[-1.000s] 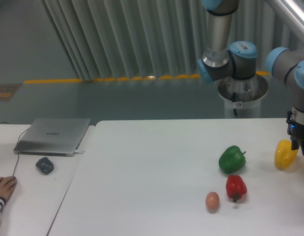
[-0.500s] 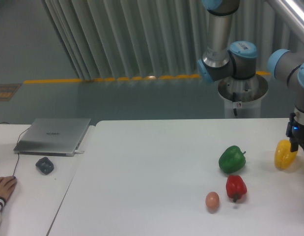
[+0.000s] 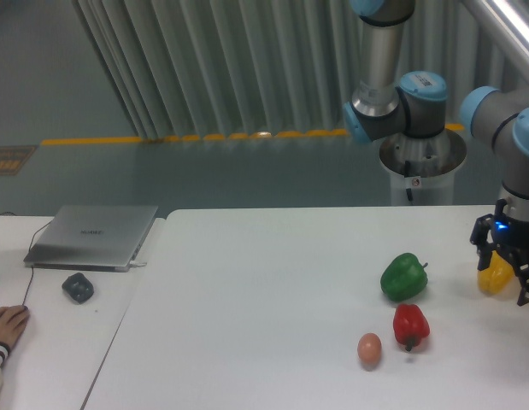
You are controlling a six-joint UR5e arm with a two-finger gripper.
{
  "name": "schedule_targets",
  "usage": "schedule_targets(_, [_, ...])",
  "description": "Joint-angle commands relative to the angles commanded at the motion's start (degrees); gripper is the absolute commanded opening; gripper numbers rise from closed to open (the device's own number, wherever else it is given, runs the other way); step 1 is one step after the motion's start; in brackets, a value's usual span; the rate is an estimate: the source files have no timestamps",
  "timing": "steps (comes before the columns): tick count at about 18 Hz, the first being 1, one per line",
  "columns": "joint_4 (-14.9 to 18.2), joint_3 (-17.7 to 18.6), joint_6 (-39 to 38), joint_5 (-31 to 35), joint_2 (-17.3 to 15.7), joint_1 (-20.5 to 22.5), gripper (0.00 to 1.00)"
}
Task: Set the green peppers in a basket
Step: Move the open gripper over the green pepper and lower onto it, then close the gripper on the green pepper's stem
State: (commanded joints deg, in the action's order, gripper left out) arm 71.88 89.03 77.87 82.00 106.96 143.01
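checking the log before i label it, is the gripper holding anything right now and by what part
It cannot be told. The gripper is high above the yellow pepper, partly covering it, but a closed grip is not visible. The green pepper lies untouched on the table.

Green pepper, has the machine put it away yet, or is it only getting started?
Only starting. The green pepper lies untouched on the table, beside the red pepper. The pincer is off above the yellow pepper. No basket is in view, so grabbing and placing remain.
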Motion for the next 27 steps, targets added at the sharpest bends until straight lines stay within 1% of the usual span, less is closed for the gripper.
schedule_targets(1, [1.1, 0.0, -0.3, 0.7, -0.1, -1.1, 1.0])
schedule_targets(2, [1.6, 0.1, -0.6, 2.3, -0.1, -2.5, 1.0])
schedule_targets(5, [1.9, 0.3, -6.4, 7.6, 0.6, -7.7, 1.0])
schedule_targets(6, [2.4, 0.4, -7.0, 8.5, 1.0, -9.0, 1.0])
schedule_targets(8, [4.5, 0.5, -7.4, 8.6, 1.1, -9.4, 1.0])
schedule_targets(10, [5.3, 1.8, -9.5, 8.7, 0.6, -10.3, 1.0])
schedule_targets(12, [6.3, 3.4, -9.9, 8.8, 0.0, -10.3, 1.0])
schedule_targets(15, [8.4, 3.8, -10.4, 8.8, -0.7, -10.8, 1.0])
schedule_targets(18, [8.7, 4.0, -12.0, 8.8, -1.0, -12.0, 1.0])
schedule_targets(20, [8.4, 4.0, -12.4, 8.9, -0.8, -12.9, 1.0])
schedule_targets(22, [8.3, 4.0, -12.4, 11.0, -0.6, -13.7, 1.0])
schedule_targets(27, [8.1, 4.4, -12.0, 11.7, -0.4, -13.8, 1.0])
